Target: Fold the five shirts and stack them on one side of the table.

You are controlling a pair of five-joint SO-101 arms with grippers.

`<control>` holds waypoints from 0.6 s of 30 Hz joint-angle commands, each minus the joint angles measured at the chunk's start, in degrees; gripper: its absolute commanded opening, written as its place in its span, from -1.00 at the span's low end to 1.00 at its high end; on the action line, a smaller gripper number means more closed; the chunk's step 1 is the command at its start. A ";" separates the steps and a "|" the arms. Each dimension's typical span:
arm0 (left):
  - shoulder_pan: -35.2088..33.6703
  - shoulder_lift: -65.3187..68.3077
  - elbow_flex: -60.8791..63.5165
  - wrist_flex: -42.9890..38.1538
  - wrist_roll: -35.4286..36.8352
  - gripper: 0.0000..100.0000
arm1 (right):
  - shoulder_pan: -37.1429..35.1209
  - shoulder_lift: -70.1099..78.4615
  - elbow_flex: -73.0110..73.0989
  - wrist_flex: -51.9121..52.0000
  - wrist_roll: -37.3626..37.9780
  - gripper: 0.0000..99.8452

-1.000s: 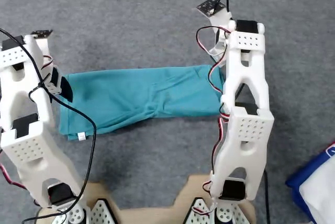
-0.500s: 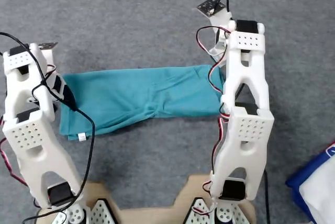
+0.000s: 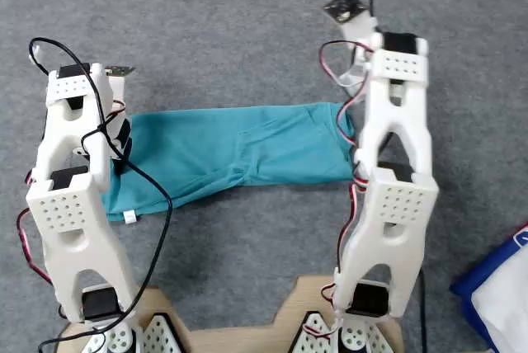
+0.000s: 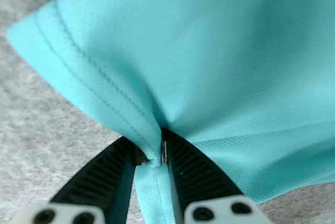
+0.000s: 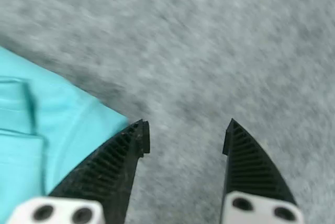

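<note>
A teal shirt (image 3: 231,153), folded into a long strip, lies across the grey table between the two arms. My left gripper (image 4: 151,157) is shut on a pinch of the teal shirt (image 4: 220,67) at its hemmed left end, under the left arm (image 3: 78,163) in the high view. My right gripper (image 5: 183,135) stands open over the grey cloth just off the teal shirt's (image 5: 47,124) right end, one finger beside its corner. In the high view the right arm (image 3: 388,155) is just beside that end.
Grey felt covers the table (image 3: 223,31). A blue and white pile of cloth (image 3: 499,287) lies at the front right edge. A wooden base (image 3: 247,328) holds both arms at the front. Open felt stretches behind the shirt.
The left arm has moved a little right and down to the shirt's left end, and its gripper has closed on that end. The right arm has shifted slightly to the right.
</note>
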 commanded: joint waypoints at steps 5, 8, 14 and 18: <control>1.85 0.13 -7.65 7.65 4.04 -0.96 | 8.57 -0.66 -8.22 -1.14 -3.34 -0.51; 3.78 0.13 -17.41 11.34 4.92 -0.96 | 13.05 -0.31 -11.91 -1.14 -4.57 -0.51; 15.65 -2.59 -25.93 11.34 8.97 -0.96 | 19.56 -0.13 -14.11 -4.13 -10.11 -0.51; 25.49 -6.55 -28.31 11.34 9.05 -0.96 | 21.76 2.07 -14.46 -5.54 -10.90 -0.51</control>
